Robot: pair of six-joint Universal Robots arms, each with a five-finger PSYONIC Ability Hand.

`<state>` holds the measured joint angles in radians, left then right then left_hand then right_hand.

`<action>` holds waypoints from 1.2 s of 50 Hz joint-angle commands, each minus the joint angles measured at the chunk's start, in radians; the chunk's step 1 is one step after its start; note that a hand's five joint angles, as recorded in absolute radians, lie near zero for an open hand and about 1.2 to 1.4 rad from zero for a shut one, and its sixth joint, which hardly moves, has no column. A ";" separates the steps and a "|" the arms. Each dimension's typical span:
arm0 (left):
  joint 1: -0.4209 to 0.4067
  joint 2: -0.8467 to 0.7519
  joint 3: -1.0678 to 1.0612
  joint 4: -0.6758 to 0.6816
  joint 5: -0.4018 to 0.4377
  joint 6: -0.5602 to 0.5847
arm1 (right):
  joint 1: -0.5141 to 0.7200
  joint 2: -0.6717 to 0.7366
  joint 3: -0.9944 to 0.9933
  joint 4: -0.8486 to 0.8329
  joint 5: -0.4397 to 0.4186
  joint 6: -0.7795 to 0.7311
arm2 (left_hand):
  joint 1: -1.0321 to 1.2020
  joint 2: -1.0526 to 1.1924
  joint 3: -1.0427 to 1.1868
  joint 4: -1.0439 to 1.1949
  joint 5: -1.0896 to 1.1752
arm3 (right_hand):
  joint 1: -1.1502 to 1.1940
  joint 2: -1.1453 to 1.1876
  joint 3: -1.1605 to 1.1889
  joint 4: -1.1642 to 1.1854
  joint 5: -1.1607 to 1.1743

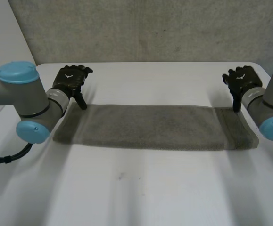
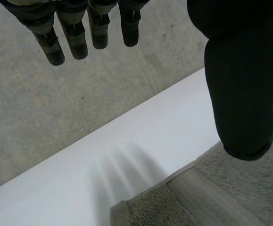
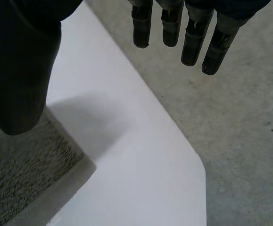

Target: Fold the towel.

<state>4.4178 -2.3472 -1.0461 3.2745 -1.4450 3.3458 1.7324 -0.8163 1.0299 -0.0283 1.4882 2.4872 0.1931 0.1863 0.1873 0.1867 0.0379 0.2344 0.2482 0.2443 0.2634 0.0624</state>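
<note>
Both hands hang empty, fingers straight and apart, left hand [image 1: 71, 79] upper left and right hand [image 1: 242, 80] upper right, each just beyond a far corner of the towel [image 1: 155, 127] stretched across mid-frame, so you can likely pinch both ends.

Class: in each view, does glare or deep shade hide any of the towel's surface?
Head view: no glare; the towel shows its pile along its length on the white table. Left wrist view: its hem and pile show. Right wrist view: pile shows, no glare.
</note>
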 commanded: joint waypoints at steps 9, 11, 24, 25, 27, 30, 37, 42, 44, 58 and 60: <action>0.003 0.417 -0.471 0.014 0.012 -0.072 | -0.079 -0.349 0.435 0.096 -0.072 0.101 | -0.009 -0.002 -0.003 -0.003 -0.028 | 0.044 0.031 0.034 0.015 0.042; 0.005 0.465 -0.546 0.030 0.015 -0.097 | -0.115 -0.365 0.511 0.105 -0.124 0.101 | -0.012 -0.005 -0.006 -0.006 -0.031 | 0.071 0.057 0.061 0.042 0.068; 0.008 0.525 -0.690 0.149 0.017 -0.135 | -0.185 -0.233 0.593 -0.031 -0.215 0.093 | -0.012 -0.005 -0.006 -0.006 -0.031 | 0.325 0.311 0.315 0.296 0.323; 0.009 0.525 -0.690 0.151 0.017 -0.137 | -0.185 -0.233 0.593 -0.031 -0.215 0.093 | -0.012 -0.005 -0.006 -0.006 -0.031 | 0.326 0.312 0.316 0.297 0.324; 0.011 0.525 -0.690 0.151 0.017 -0.137 | -0.186 -0.192 0.563 -0.038 -0.201 0.090 | -0.012 -0.005 -0.006 -0.006 -0.031 | 0.743 0.729 0.733 0.714 0.741; 0.011 0.525 -0.692 0.151 0.017 -0.137 | -0.188 -0.182 0.542 -0.035 -0.178 0.090 | -0.012 -0.005 -0.006 -0.006 -0.031 | 1.154 1.140 1.144 1.125 1.152; 0.014 0.528 -0.704 0.152 0.017 -0.137 | -0.296 -0.257 0.480 -0.024 -0.023 0.032 | -0.012 -0.005 -0.006 -0.006 -0.031 | 1.162 1.148 1.152 1.133 1.159; 0.015 0.549 -0.706 0.152 0.015 -0.138 | -0.317 -0.316 0.414 -0.013 -0.014 -0.141 | -0.012 -0.005 -0.006 -0.006 -0.031 | 1.162 1.148 1.152 1.133 1.159; 0.015 0.554 -0.704 0.151 0.015 -0.138 | -0.307 -0.317 0.378 -0.004 -0.009 -0.194 | -0.012 -0.005 -0.006 -0.006 -0.031 | 1.162 1.148 1.152 1.133 1.159; 0.018 0.614 -0.675 0.152 0.014 -0.143 | 0.451 -0.144 0.000 0.077 -0.019 -0.136 | -0.012 -0.005 -0.006 -0.006 -0.031 | 1.162 1.148 1.152 1.133 1.159; 0.018 0.614 -0.669 0.152 0.014 -0.143 | 0.526 -0.095 -0.027 0.077 -0.019 -0.133 | -0.012 -0.005 -0.006 -0.006 -0.031 | 1.162 1.148 1.152 1.133 1.159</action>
<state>4.4348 -1.7445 -1.7303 3.4267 -1.4301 3.2043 2.0027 -1.0380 1.0921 0.0548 1.4766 2.3390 0.1790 0.1740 0.1731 0.1721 0.0304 1.3263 1.3229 1.3398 1.3411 1.1617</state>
